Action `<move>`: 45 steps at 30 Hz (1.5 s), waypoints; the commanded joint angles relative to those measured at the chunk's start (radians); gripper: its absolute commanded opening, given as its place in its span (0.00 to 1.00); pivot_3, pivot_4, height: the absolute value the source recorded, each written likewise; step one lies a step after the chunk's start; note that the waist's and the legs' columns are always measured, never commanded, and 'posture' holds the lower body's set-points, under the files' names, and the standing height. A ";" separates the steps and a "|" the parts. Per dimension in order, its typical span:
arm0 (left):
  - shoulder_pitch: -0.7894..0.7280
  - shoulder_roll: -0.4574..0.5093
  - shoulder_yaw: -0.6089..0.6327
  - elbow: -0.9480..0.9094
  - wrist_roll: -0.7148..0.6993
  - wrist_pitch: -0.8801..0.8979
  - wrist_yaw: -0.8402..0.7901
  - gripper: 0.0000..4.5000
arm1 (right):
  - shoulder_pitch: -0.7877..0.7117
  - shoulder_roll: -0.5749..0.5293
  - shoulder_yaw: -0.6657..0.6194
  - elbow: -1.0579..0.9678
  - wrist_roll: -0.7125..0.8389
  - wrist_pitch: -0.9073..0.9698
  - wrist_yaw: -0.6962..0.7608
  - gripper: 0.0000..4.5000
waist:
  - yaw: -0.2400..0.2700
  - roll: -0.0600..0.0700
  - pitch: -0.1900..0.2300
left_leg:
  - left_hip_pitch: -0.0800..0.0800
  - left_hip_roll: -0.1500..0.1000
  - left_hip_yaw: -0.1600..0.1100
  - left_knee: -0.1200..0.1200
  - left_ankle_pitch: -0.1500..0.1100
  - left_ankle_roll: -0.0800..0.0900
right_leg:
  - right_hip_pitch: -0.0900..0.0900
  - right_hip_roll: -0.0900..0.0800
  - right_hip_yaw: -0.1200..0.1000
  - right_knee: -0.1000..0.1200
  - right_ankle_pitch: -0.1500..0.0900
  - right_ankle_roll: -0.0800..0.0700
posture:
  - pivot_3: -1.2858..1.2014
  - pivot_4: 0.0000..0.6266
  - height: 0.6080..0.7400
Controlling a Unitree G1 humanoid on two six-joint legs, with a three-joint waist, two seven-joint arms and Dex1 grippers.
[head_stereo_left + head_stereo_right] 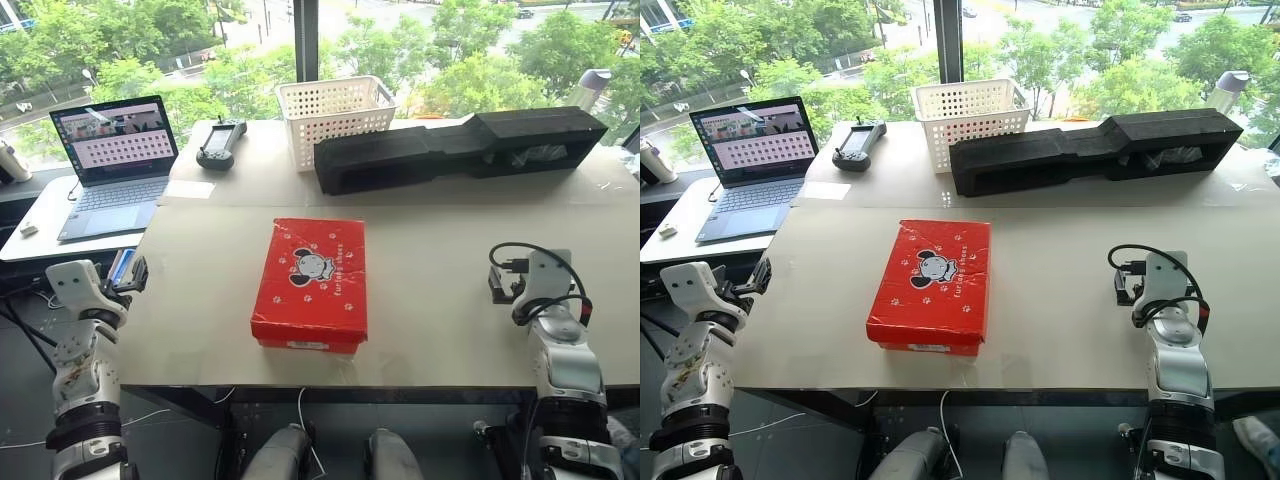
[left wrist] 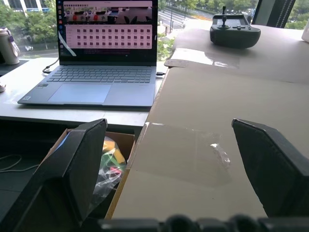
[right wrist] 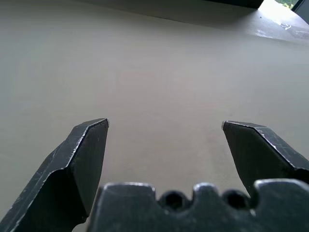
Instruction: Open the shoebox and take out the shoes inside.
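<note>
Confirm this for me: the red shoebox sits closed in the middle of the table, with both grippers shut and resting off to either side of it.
One thing is wrong: the grippers are open, not shut. The left wrist view shows the left gripper with its fingers spread wide, and the right wrist view shows the same for the right gripper. The shoebox does sit closed mid-table, grippers off to either side.

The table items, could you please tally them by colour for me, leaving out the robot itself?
Red: 1, the shoebox, lid closed.
White: 1, the perforated basket.
Black: 2, the long foam case and the handheld controller.
Grey: 1, the open laptop, on the lower side desk.
Total: 5
</note>
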 commanded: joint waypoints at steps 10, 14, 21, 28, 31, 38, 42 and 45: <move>-0.056 -0.002 -0.049 -0.013 -0.019 0.003 -0.101 0.99 | -0.037 -0.033 -0.024 0.007 0.015 -0.004 0.020 1.00 | 0.001 0.000 0.000 | 0.000 0.000 0.000 0.000 0.000 0.000 | 0.000 0.000 0.000 0.000 0.000 0.000 | 0.52 0.24 0.99; -0.033 0.056 -0.130 -0.103 -0.063 0.057 -0.331 0.99 | -0.071 -0.067 0.007 -0.034 0.075 0.057 0.156 1.00 | -0.003 0.000 0.000 | 0.000 0.000 0.001 0.000 0.000 0.000 | 0.001 0.000 0.000 0.000 0.000 0.000 | 0.52 0.24 0.99; 0.055 0.372 -0.291 -0.321 -0.149 0.238 -0.887 0.69 | -0.046 -0.375 0.246 -0.319 0.358 0.268 0.867 0.85 | -0.028 0.003 0.002 | -0.003 0.001 0.001 -0.003 0.000 0.000 | -0.003 0.000 0.001 -0.002 -0.003 -0.002 | 0.52 0.24 0.99; -0.047 0.424 -0.364 -0.309 -0.129 0.283 -1.008 0.14 | -0.158 -0.404 0.354 -0.325 0.385 0.248 1.034 0.35 | -0.029 0.002 0.002 | -0.005 0.002 0.001 -0.007 0.000 0.000 | -0.004 -0.007 0.000 -0.006 -0.003 -0.002 | 0.52 0.24 0.99; -0.057 0.412 -0.387 -0.300 -0.107 0.265 -1.019 0.00 | -0.182 -0.396 0.403 -0.301 0.339 0.222 1.039 0.11 | -0.028 0.002 0.002 | -0.006 0.001 0.002 -0.007 0.000 0.000 | -0.008 -0.009 -0.001 -0.006 -0.003 -0.002 | 0.52 0.24 0.99; -0.080 0.356 -0.476 -0.258 0.009 0.210 -0.973 0.00 | -0.239 -0.312 0.532 -0.221 0.203 0.170 0.980 0.00 | -0.026 0.002 0.002 | -0.012 0.001 0.004 -0.005 0.000 0.000 | -0.015 -0.008 -0.001 -0.005 0.003 -0.011 | 0.52 0.24 0.99; -0.132 0.284 -0.548 -0.197 0.090 0.140 -0.948 0.00 | -0.286 -0.223 0.584 -0.159 0.155 0.148 0.960 0.00 | -0.025 0.002 0.002 | -0.014 0.001 0.004 -0.002 0.001 0.000 | -0.015 -0.006 -0.002 -0.004 0.004 -0.011 | 0.52 0.24 0.99; -0.185 0.213 -0.600 -0.163 0.129 0.102 -0.938 0.00 | -0.327 -0.179 0.591 -0.095 0.127 0.133 0.941 0.00 | -0.022 0.002 0.002 | -0.014 0.001 0.003 0.002 0.001 0.000 | -0.015 -0.001 -0.002 -0.004 0.005 -0.010 | 0.52 0.24 0.99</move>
